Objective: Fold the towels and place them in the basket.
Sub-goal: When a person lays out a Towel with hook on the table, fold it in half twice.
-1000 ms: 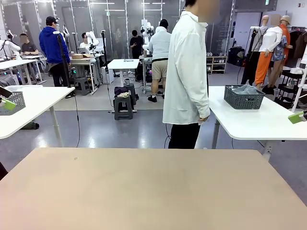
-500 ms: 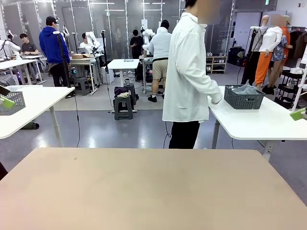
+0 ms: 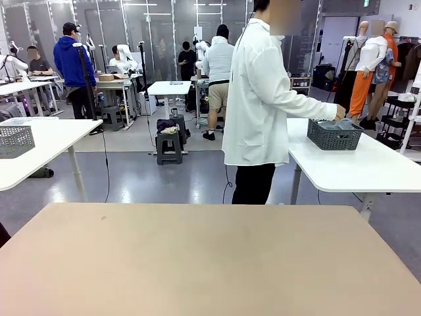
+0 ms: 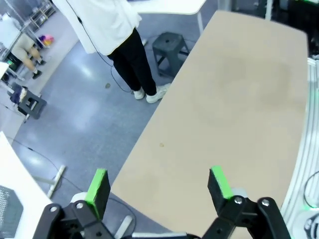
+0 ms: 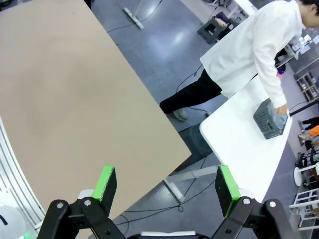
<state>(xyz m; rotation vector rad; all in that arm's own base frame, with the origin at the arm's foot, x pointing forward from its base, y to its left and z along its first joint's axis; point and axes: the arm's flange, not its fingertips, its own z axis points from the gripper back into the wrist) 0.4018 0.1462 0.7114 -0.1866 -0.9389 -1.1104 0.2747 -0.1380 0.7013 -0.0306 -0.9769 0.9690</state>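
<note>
Hovering at the basket [image 3: 333, 139] on a white side table [image 3: 355, 168], the person's hand [image 3: 339, 112] is just above the towel [image 3: 335, 124] inside, grip unclear. Left wrist view: left gripper [image 4: 158, 185] gapes empty. Right wrist view: right gripper [image 5: 167, 185] gapes empty, basket well apart.

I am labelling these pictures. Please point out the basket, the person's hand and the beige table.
basket [image 3: 333, 139], front view, its mesh front wall.
hand [image 3: 339, 112], front view, middle of the hand.
table [image 3: 197, 263], front view, bare middle of its top.
</note>
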